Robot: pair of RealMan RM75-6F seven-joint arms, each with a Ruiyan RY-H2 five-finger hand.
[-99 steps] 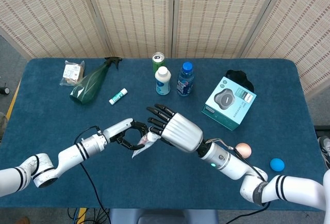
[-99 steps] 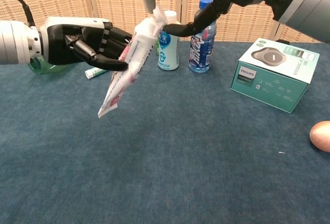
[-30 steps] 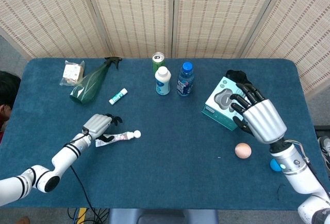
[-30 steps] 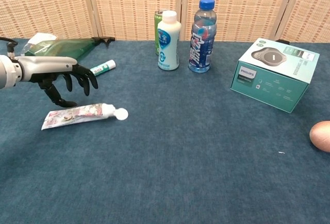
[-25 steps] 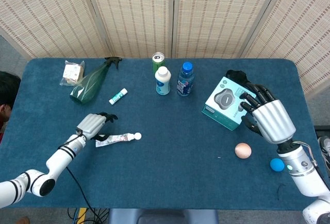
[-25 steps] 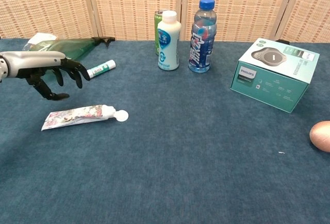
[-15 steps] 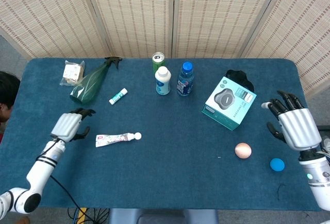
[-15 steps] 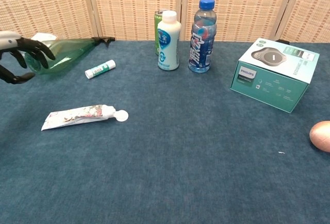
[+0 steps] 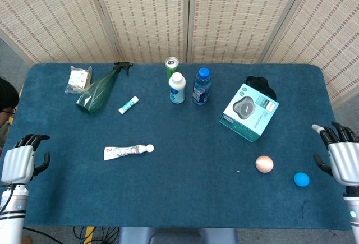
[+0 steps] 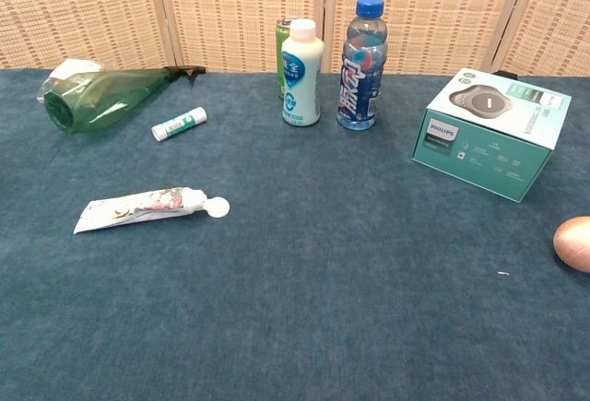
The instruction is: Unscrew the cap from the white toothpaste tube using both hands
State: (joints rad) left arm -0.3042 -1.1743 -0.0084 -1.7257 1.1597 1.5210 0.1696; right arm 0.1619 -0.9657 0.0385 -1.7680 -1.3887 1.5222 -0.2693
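Note:
The white toothpaste tube lies flat on the blue table, pointing right, with its round white cap at the right end. In the chest view the tube and cap lie left of centre, with no hand near them. My left hand hangs at the table's far left edge, fingers apart, holding nothing. Over at the far right edge my right hand is empty too, its fingers spread. Neither hand shows in the chest view.
A green spray bottle, a snack packet and a small stick lie at back left. A white bottle, green can and blue water bottle stand mid-back. At the right are a teal box, a peach ball and a blue ball.
Both hands let go of the tube, which now lies on the table. The left hand has drawn back to the left edge, the right hand to the right edge.

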